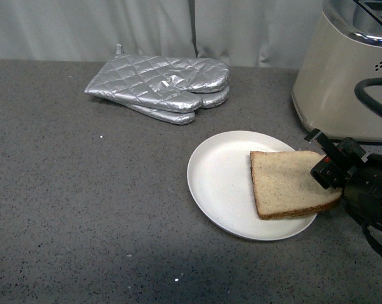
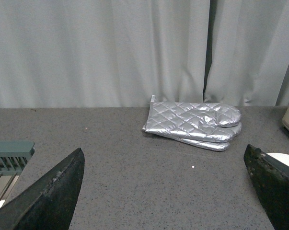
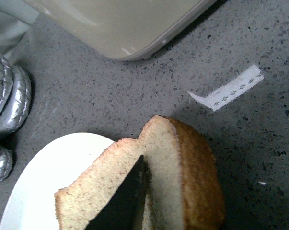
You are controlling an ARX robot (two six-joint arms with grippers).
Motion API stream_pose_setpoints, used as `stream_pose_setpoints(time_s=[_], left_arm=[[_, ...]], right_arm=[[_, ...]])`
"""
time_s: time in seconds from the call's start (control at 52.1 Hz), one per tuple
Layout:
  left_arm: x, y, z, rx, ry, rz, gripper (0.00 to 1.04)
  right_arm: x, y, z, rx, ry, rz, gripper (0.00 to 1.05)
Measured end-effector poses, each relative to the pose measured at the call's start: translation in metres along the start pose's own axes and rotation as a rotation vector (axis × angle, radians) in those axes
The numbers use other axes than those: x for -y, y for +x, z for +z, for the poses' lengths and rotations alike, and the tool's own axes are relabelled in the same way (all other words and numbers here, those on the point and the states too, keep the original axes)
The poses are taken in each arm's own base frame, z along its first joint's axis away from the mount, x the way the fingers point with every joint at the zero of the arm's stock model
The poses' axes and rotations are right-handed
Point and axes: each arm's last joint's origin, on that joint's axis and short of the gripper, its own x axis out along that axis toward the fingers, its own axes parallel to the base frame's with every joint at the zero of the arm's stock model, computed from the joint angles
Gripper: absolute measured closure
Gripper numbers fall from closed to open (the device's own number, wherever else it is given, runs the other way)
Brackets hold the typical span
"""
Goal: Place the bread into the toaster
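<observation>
The bread (image 1: 286, 183) is seen in the front view lying face up on the right side of the white plate (image 1: 219, 177), right of frame centre. Its long axis is set roughly left to right across the frame. The straight cut edge is turned left, the dark crust runs along the lower edge, and the right end is carried out past the plate's rim.

That end is met by the right gripper (image 1: 329, 170). In the right wrist view one black finger (image 3: 125, 201) is laid across the bread's top face. The other finger is hidden, so the gripper is only judged to be clamped on the slice.

The toaster (image 1: 343, 82) is placed at the upper right, just beyond the plate, with a narrow strip of grey countertop (image 1: 83, 209) between them. The silver oven mitts (image 1: 162, 85) are stacked at upper centre, well apart from the plate. Bare countertop is spread over the left and lower frame.

In the left wrist view the left gripper (image 2: 163, 153) is held with its fingers (image 2: 63, 182) wide apart above the countertop.
</observation>
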Motion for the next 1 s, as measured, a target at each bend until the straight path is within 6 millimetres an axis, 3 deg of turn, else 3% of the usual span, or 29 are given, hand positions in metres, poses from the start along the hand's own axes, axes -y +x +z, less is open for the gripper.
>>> stream_pose_setpoints(time_s=[0.154, 0.48, 0.653, 0.749, 0.845, 0.999], left_arm=[[0.0, 0.0, 0.0, 0.0, 0.0, 0.0, 0.07], [0.0, 0.0, 0.0, 0.0, 0.0, 0.0, 0.07], [0.0, 0.0, 0.0, 0.0, 0.0, 0.0, 0.07], [0.0, 0.0, 0.0, 0.0, 0.0, 0.0, 0.07], [0.0, 0.0, 0.0, 0.0, 0.0, 0.0, 0.07], [0.0, 0.0, 0.0, 0.0, 0.0, 0.0, 0.07]], right_arm=[[-0.014, -0.01, 0.012, 0.026, 0.015, 0.033, 1.02], [-0.058, -0.051, 0.049, 0.143, -0.007, 0.141, 1.03], [-0.1, -0.089, 0.106, 0.337, 0.038, 0.202, 1.03], [-0.117, -0.107, 0.152, 0.562, 0.044, 0.087, 1.03], [-0.12, -0.104, 0.176, 0.692, 0.036, -0.124, 1.03], [-0.121, -0.08, 0.18, 0.706, 0.014, -0.268, 1.03]])
